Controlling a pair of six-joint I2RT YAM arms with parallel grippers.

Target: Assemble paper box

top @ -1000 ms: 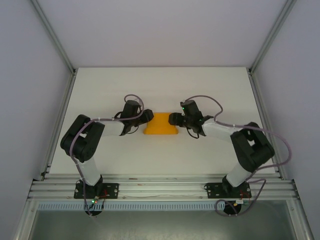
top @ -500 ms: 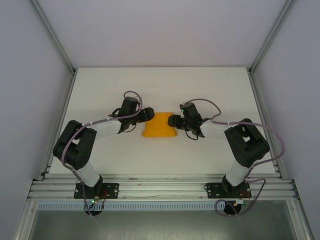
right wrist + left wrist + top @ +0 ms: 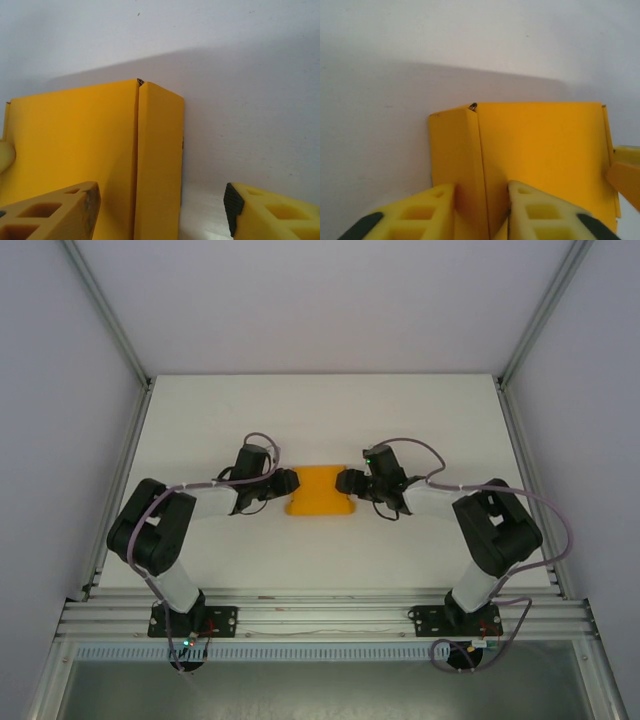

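Overhead view: bright, even, diffuse light; white counter [image 3: 200,420] slightly washed out, faint shadows under the arms. Wrist views: soft grey shadow band on the counter behind the paper box [image 3: 545,150]; near fingers [image 3: 540,215] soft-edged, possibly out of focus.

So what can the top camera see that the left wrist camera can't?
Top camera: the whole white table, the left arm and right arm. Left wrist camera: a close look at the folded-up side wall, its crease, and yellow fingers either side of it. Both: the orange box on the table, with the left gripper at its left end and the right gripper at its right end.
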